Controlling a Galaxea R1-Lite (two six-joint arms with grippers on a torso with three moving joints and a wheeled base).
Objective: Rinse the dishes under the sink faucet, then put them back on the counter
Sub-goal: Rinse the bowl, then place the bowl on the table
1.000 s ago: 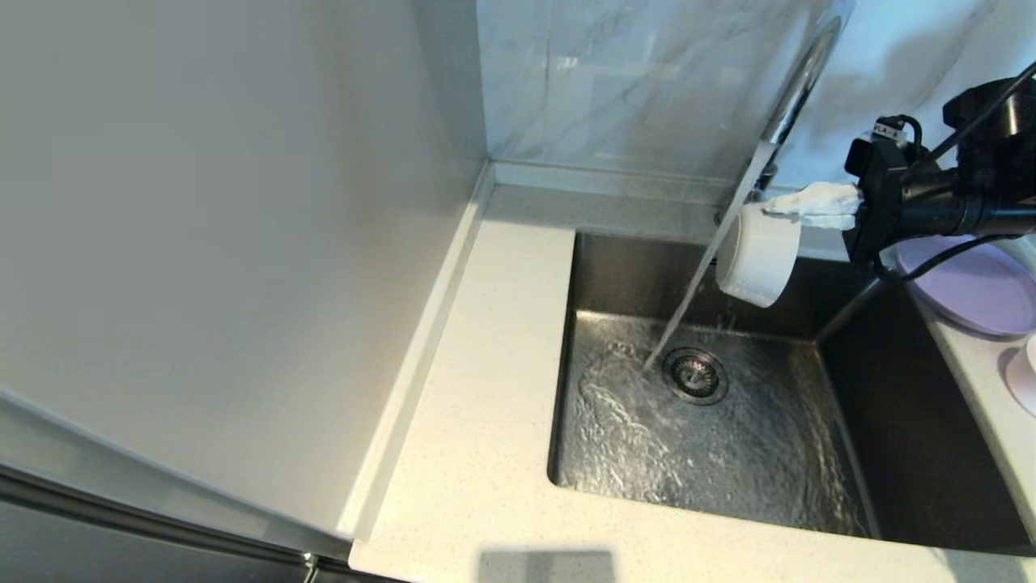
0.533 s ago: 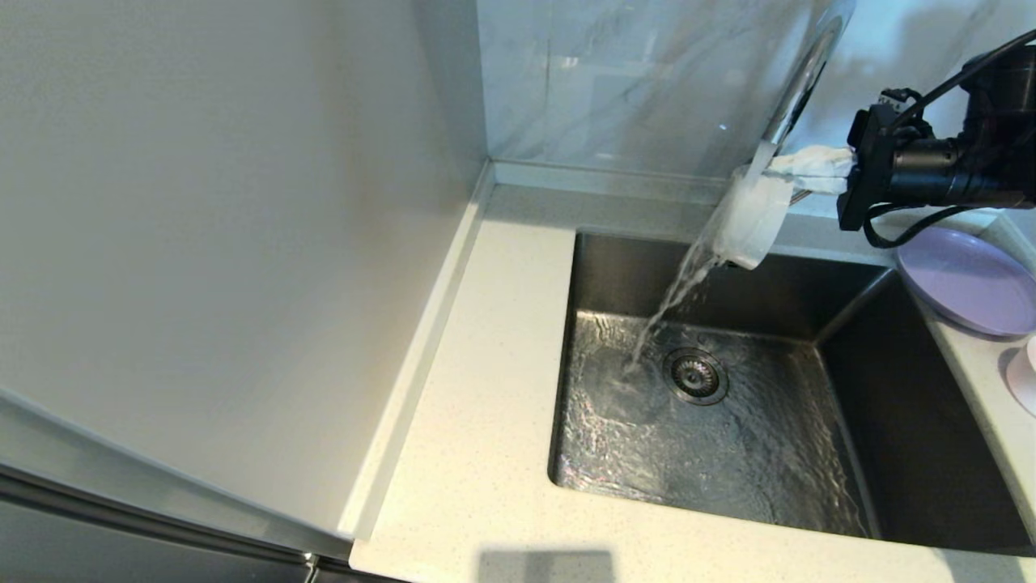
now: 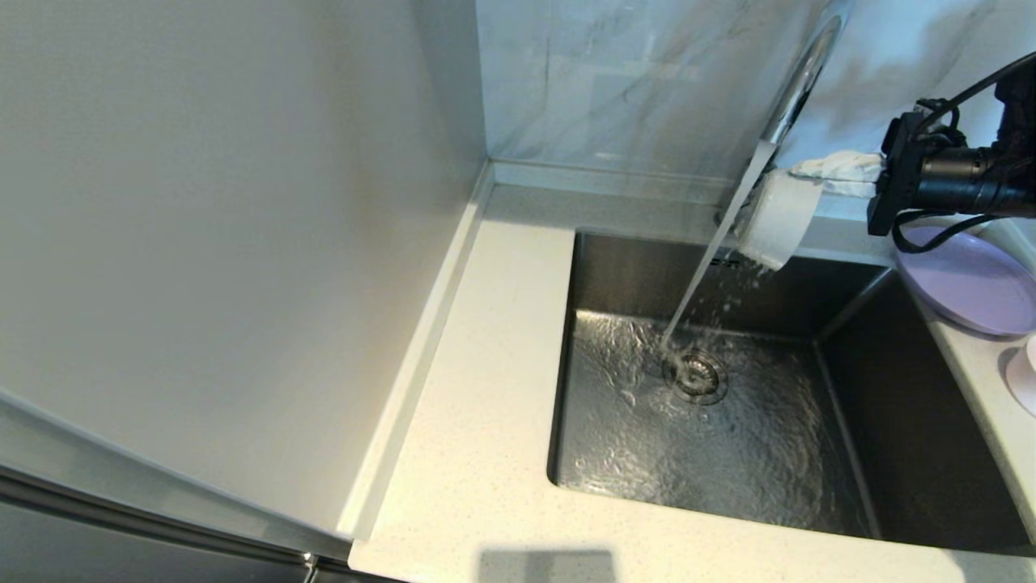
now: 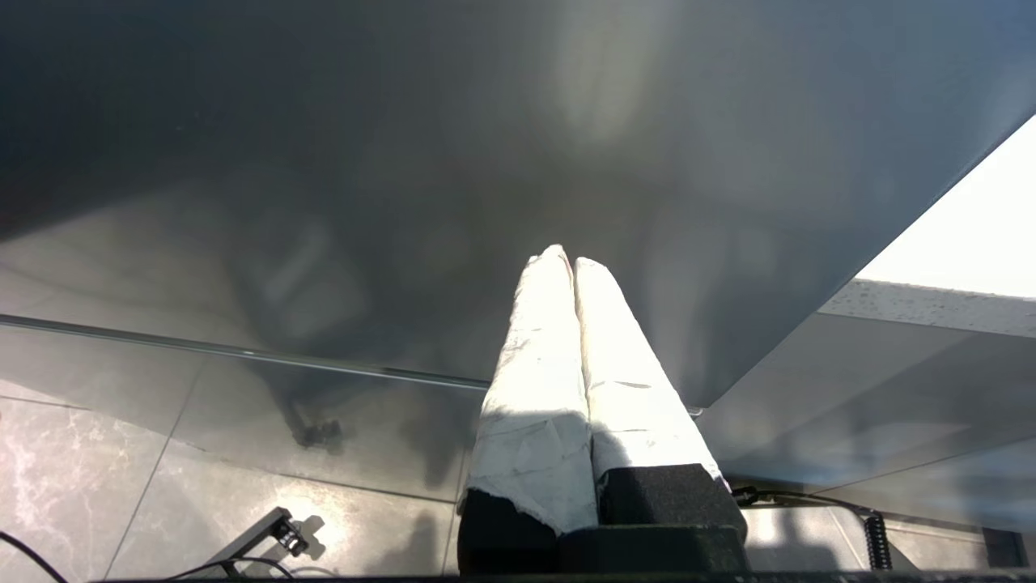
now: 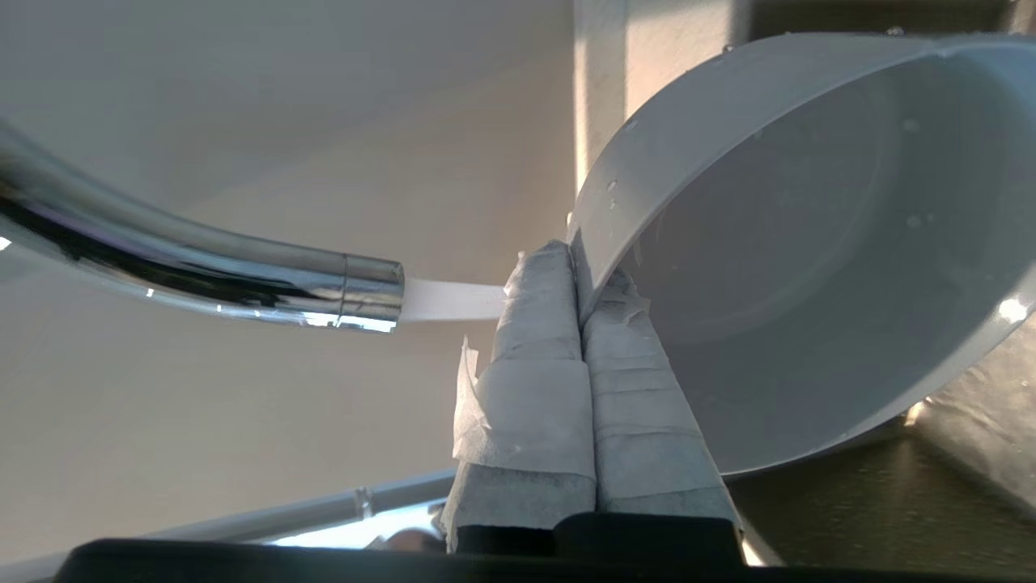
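My right gripper (image 3: 817,172) (image 5: 579,271) is shut on the rim of the small whitish bowl (image 3: 779,220) (image 5: 801,243), held tilted on its side above the back of the sink (image 3: 914,453). The chrome faucet (image 3: 797,77) (image 5: 202,271) is running; its stream passes just left of the bowl and lands by the round drain (image 3: 696,374). The lilac plate (image 3: 975,283) lies on the counter (image 3: 486,421) at the right, with the edge of the pale pink dish (image 3: 1026,380) in front of it. My left gripper (image 4: 564,259) is shut and empty, away from the sink.
A tall pale cabinet side (image 3: 202,243) stands along the counter's left. A marble backsplash (image 3: 631,81) rises behind the sink. Water ripples over the sink floor. The left wrist view shows a dark panel and tiled floor.
The right gripper lifted the bowl up into the stream, then drew it right and out of the water. The stream now falls unbroken to the drain.
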